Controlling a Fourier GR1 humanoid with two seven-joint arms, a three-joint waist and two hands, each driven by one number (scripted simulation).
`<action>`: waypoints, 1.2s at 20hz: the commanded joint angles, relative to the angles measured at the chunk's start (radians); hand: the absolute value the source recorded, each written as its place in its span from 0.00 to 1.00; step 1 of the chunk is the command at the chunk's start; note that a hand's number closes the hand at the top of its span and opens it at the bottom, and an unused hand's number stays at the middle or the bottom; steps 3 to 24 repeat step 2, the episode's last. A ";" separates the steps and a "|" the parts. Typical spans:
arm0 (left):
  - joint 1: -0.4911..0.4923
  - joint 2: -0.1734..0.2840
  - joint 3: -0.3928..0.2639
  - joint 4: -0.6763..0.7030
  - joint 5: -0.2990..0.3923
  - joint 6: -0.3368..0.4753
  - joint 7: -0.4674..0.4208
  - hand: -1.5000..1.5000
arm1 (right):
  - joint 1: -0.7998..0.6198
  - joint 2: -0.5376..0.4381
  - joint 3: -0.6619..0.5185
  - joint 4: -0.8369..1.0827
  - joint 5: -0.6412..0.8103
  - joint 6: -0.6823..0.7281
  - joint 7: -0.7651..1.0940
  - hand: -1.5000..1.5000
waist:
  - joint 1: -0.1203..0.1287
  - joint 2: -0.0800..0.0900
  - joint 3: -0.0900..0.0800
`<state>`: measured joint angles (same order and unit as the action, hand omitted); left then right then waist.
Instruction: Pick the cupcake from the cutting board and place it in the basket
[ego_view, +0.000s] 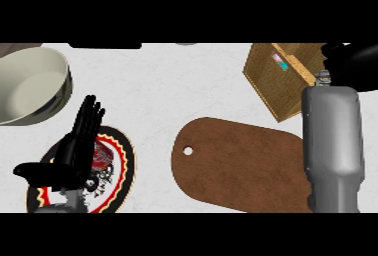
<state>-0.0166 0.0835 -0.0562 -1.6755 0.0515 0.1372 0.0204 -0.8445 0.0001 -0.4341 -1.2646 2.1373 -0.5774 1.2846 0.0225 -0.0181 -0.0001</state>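
Right black hand (353, 59) hangs over the square woven brown basket (275, 82), its fingers hidden, while the pink-and-blue cupcake (280, 61) peeks inside, too covered to tell its tilt.

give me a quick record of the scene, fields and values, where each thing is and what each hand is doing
cutting board: brown, centre, nothing on it
basket: upper right, something pink and blue inside
right hand: over the basket's right side, fingers not readable
left hand: open, fingers up, resting at lower left over the plate
plate: red and black pattern, lower left
bowl: pale, upper left
counter: white
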 joint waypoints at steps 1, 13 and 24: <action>-0.013 0.002 0.008 0.021 0.006 -0.004 0.006 0.50 | 0.054 0.000 0.145 -0.139 -0.065 0.083 0.205 0.00 | -0.004 -0.002 -0.001; 0.008 0.012 0.012 -0.002 0.009 -0.009 0.008 0.50 | 0.074 0.000 0.192 -0.194 -0.084 0.130 0.205 0.00 | -0.011 -0.004 -0.001; 0.008 0.012 0.012 -0.002 0.009 -0.009 0.008 0.50 | 0.074 0.000 0.192 -0.194 -0.084 0.130 0.205 0.00 | -0.011 -0.004 -0.001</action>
